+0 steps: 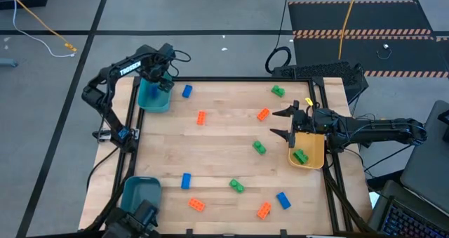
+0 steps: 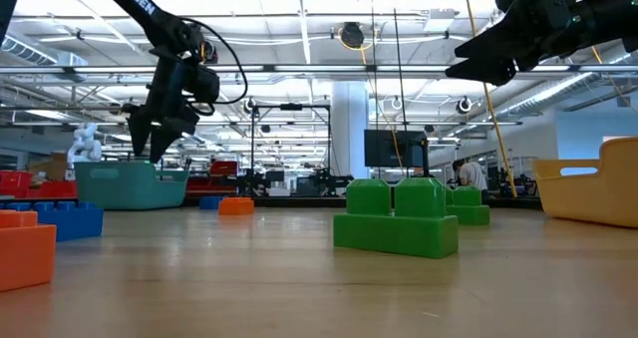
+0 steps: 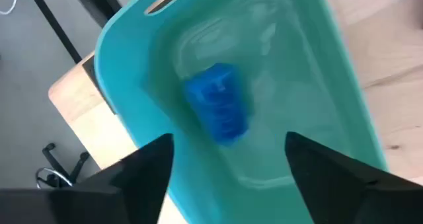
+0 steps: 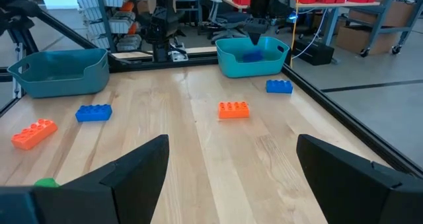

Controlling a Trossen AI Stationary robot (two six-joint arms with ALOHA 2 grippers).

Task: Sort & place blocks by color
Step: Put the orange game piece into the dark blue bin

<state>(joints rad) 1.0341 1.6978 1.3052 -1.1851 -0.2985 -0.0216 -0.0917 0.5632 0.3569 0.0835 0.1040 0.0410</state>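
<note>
At the far left I have the left gripper (image 1: 156, 82) hanging over the teal rectangular plastic bin (image 1: 145, 100) in the table's far-left corner. Its fingers (image 3: 139, 174) stand spread with nothing between them. A blue studded plastic brick (image 3: 218, 104) lies inside that bin, apart from the fingers.

A second teal bin (image 1: 140, 191) sits at the near-left corner. The light wooden table (image 1: 224, 136) carries loose bricks. Left of centre there is a blue one (image 1: 186, 91) just right of the far bin, an orange one (image 1: 201, 117) nearer me, another blue one (image 1: 186, 180), and an orange one (image 1: 196, 204) at the near edge.

At centre and right of it I see a green brick (image 1: 236, 186), a green one (image 1: 259, 147), an orange one (image 1: 263, 114), a green one (image 1: 278, 91) at the far edge, an orange one (image 1: 264, 210) and a blue one (image 1: 283, 200) at the near edge.

At the right, the right gripper (image 1: 279, 123) hovers above the table, jaws wide apart and empty, just left of the yellow-orange plastic bin (image 1: 313, 150). A green brick (image 1: 300, 156) lies in that bin.
</note>
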